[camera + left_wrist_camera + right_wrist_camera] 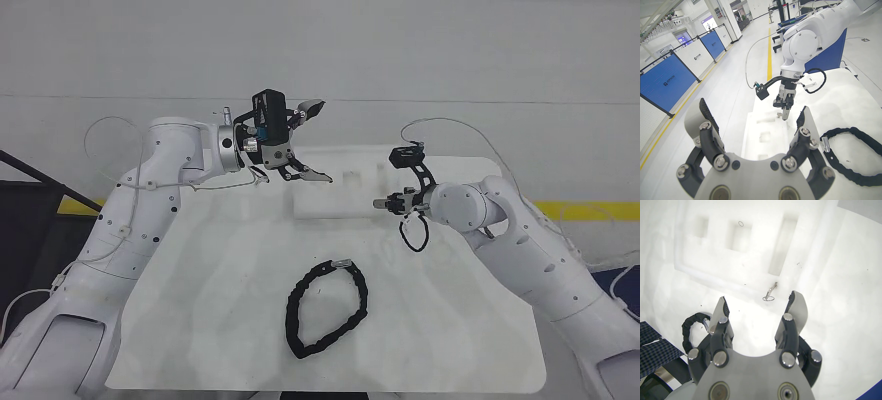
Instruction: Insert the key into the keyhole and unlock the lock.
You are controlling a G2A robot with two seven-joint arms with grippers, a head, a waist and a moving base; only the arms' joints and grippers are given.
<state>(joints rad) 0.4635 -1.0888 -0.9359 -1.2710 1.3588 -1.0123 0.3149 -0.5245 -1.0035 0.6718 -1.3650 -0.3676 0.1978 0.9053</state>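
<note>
**Key not yet picked up, nearly all of the job left**

The right claw (758,297) is spread wide and holds nothing. The key (771,290) sits just ahead of its fingertips, roughly in line with the gap between them and not touching either finger. The key's tip seems to be stuck in the top of a white foam block (761,262), and its ring (768,298) is the part nearest the claw. From the left wrist view, the right claw's tips hang just beside the key, low over the counter (200,300).

The left claw (753,106) is also wide open and empty. It is held up at the far end of the foam block, well apart from the key.

The lock (291,320), a black fabric-covered chain loop, lies flat on the counter on the robot's side of both claws, well apart from each. One metal end (826,144) pokes out of the cover. The keyhole is too small to make out, and I cannot tell whether the lock is fastened.

By my reading, only the approach to the key is done. The right claw has yet to close on the key, lift it and carry it back to the lock. It must then find the keyhole, push the key in and turn it. The chain looks loose, so the left claw may need to steady it.
</note>
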